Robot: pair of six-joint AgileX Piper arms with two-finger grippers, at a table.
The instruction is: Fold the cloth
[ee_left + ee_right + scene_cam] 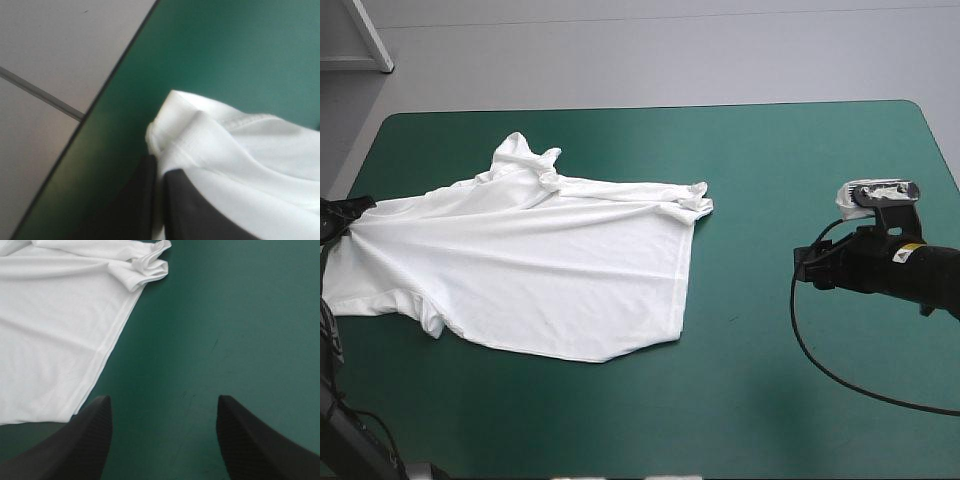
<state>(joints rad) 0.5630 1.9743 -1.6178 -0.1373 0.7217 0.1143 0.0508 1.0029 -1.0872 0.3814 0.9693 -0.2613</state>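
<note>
T-shirt (530, 270) spread loosely on teal-green cover (800, 160); its edge clamped between fingers of left gripper (159, 167). Fingers of right gripper (162, 402) apart, T-shirt ahead to one side, untouched.

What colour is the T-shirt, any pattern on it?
The T-shirt is plain white, with no print visible; the high view shows it best.

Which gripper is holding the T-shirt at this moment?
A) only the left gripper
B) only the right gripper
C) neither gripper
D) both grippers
A: in its wrist view the left gripper is all but shut with an edge of the T-shirt between its fingers, while the right gripper stands open over the bare teal-green cover, beside the shirt and not touching it.
</note>
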